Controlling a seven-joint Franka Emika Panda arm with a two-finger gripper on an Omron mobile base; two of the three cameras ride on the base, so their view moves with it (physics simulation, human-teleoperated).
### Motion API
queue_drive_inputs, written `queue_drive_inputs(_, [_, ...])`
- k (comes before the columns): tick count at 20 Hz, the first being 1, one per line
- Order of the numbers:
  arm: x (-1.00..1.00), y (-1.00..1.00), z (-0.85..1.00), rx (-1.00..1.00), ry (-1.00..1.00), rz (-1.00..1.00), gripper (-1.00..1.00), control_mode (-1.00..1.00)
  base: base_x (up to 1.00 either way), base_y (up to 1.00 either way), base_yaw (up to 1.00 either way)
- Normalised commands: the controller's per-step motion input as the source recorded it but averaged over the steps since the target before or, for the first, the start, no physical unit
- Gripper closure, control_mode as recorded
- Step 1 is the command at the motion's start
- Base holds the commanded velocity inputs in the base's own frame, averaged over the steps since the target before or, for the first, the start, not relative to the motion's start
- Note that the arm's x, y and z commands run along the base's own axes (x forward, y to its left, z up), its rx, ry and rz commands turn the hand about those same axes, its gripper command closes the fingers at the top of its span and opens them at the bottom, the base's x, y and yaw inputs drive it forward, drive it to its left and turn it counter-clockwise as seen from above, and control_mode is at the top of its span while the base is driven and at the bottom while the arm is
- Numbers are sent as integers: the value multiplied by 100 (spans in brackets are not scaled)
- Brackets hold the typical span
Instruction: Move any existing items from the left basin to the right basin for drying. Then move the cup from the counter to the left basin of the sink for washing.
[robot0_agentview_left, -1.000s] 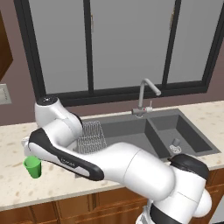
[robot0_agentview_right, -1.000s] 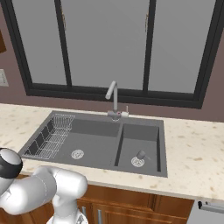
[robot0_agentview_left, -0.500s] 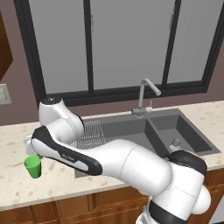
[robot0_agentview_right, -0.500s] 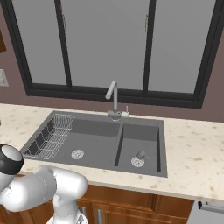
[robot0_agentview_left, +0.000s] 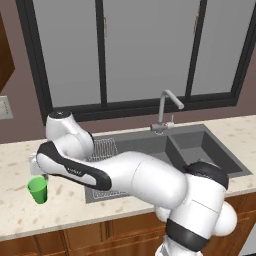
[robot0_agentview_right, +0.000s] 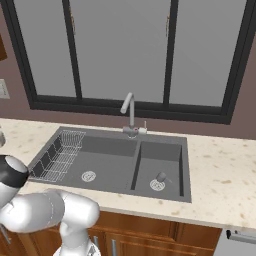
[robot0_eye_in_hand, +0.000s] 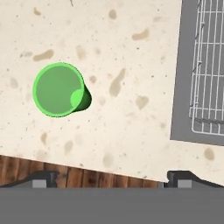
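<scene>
beige speckled counter (robot0_agentview_left: 15, 210) left of sink (robot0_agentview_right: 70, 177): green cup (robot0_eye_in_hand: 59, 89) stands upright, rim up, long axis vertical, well apart from wire rack (robot0_eye_in_hand: 210, 65). gripper (robot0_eye_in_hand: 109, 177) hovers above, jaws wide apart, holding nothing.

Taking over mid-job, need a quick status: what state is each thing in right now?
cup: upright on the counter, empty, not held.
small grey item: sitting in the right basin, by its drain.
left basin: only the wire rack inside, nothing else seen.
faucet: no water running.
tool: open, above the counter, cup off to one side of it.
</scene>
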Motion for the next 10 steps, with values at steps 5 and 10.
queue_drive_inputs(5, [21, 17, -12, 0, 4, 0, -100, -100, 0, 0, 0])
queue_drive_inputs(10, [17, 22, -11, 0, 5, -1, -100, -100, 0, 0, 0])
